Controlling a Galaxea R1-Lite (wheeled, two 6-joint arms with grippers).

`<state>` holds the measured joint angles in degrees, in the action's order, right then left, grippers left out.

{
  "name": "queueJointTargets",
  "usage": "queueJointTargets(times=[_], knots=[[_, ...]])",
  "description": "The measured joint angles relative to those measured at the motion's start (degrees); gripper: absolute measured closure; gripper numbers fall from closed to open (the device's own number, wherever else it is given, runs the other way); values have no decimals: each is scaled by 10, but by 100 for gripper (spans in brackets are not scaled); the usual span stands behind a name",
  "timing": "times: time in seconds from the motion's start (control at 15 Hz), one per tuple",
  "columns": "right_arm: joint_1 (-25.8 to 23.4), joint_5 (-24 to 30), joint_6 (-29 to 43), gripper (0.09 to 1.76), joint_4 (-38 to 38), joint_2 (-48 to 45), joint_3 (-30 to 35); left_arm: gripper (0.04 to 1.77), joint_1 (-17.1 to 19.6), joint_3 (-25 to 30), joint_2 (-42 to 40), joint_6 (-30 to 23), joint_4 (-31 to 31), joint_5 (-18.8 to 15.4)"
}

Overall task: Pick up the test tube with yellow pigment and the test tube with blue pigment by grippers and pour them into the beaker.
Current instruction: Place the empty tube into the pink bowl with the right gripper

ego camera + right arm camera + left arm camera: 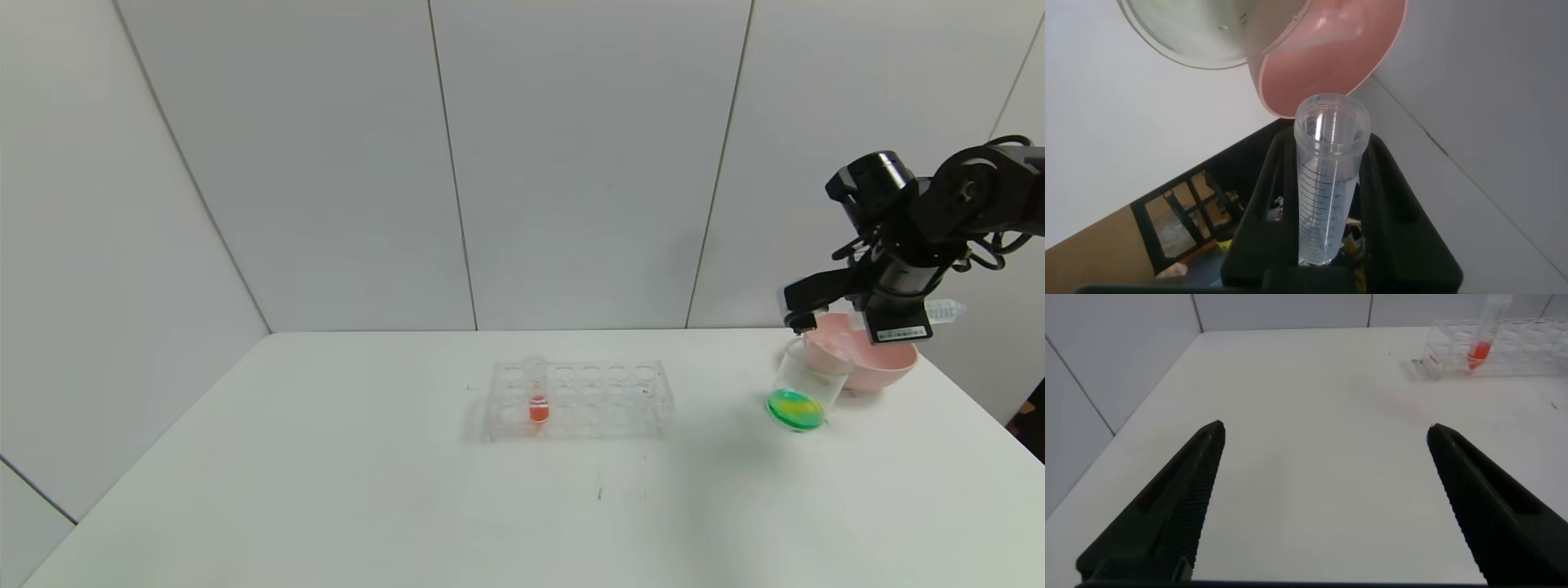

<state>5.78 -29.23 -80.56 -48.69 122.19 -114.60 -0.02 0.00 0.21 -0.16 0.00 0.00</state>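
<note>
My right gripper [890, 314] hangs above the pink bowl [886, 367] at the table's far right. It is shut on a clear, graduated test tube [1327, 180] that holds no liquid, so I cannot tell which pigment it held. The tube's tapered tip [947, 311] sticks out to the right. The beaker [804, 392] stands just left of the bowl with green and yellow liquid in its bottom. No tube with yellow or blue pigment is in view. My left gripper [1326, 427] is open over bare table, with nothing between its fingers, and it does not show in the head view.
A clear many-holed rack [575, 400] stands mid-table with one tube of red-orange liquid [537, 392] upright in it. The table's right edge runs close behind the pink bowl [1331, 57]. White wall panels close off the back.
</note>
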Motion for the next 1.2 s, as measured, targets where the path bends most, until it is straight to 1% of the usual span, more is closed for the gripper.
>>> queueJointTargets(times=[0.2, 0.27, 0.33, 0.4, 0.47, 0.53, 0.6, 0.73, 0.8, 0.93, 1.0, 1.13, 1.2], knots=[[0, 7, 2, 136, 0, -2, 0, 5, 0, 0, 0, 0, 0, 0], [-2, 25, 2, 136, -1, -5, 0, 5, 0, 0, 0, 0, 0, 0], [-6, 59, 6, 136, -1, -9, 0, 5, 0, 0, 0, 0, 0, 0], [-14, 110, 19, 136, 1, -12, 0, 5, 0, 0, 0, 0, 0, 0], [-24, 165, 41, 136, 4, -15, 0, 5, 0, 0, 0, 0, 0, 0], [-34, 231, 75, 136, 12, -19, 0, 5, 0, 0, 0, 0, 0, 0], [-43, 300, 120, 136, 23, -21, 0, 5, 0, 0, 0, 0, 0, 0], [-57, 438, 260, 136, 58, -25, 0, 5, 0, 0, 0, 0, 0, 0], [-63, 484, 325, 136, 95, -28, 2, 5, 0, 0, 0, 0, 0, 0], [-72, 524, 426, 136, 168, -39, 17, 5, 0, 0, 0, 0, 0, 0], [-75, 540, 489, 136, 209, -46, 29, 5, 0, 0, 0, 0, 0, 0], [-78, 554, 589, 136, 334, -64, 71, 5, 0, 0, 0, 0, 0, 0], [-81, 558, 628, 136, 411, -76, 108, 5, 0, 0, 0, 0, 0, 0]])
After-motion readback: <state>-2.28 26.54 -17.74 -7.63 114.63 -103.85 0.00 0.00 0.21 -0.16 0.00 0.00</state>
